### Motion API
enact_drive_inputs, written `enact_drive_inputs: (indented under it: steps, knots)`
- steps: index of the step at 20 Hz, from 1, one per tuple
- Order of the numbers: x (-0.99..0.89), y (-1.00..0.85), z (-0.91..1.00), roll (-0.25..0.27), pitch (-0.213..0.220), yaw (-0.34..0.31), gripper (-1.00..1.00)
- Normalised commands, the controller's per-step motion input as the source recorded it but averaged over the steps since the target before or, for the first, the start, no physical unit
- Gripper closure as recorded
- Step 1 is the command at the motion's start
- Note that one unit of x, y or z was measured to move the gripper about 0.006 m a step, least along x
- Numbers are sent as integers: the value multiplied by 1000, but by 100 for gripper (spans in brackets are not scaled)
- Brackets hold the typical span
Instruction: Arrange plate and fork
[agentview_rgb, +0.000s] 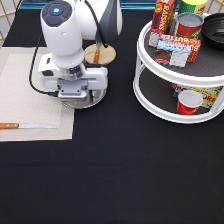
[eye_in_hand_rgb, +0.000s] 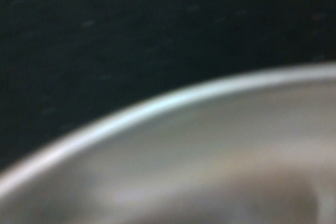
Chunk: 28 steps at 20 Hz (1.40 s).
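The white arm's end effector (agentview_rgb: 75, 95) sits low over the plate (agentview_rgb: 95, 100) in the left-centre of the frame, hiding most of it; only the plate's silver rim shows, at the right edge of the beige placemat (agentview_rgb: 25, 100). A wooden-handled knife (agentview_rgb: 27, 126) lies on the placemat's lower left. Above the plate, a brown-handled fork (agentview_rgb: 97, 52) rests on a round wooden coaster (agentview_rgb: 106, 55). At right stands a white two-tier turntable (agentview_rgb: 165, 107) with cans, boxes and a red cup (agentview_rgb: 189, 102). The table (agentview_rgb: 110, 175) is black.
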Motion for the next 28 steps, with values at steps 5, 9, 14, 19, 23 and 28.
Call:
enact_drive_inputs:
  steps: [5,9,14,19,23,28]
  knots:
    - [462,-553,14,11,58,-62,-100]
    - [472,-638,78,29,65,-29,-100]
    - [335,-734,67,29,40,-11,-100]
    - [221,-860,63,40,25,0,-100]
    - [175,-865,102,51,44,0,-100]
    - [213,-877,127,46,36,0,-100]
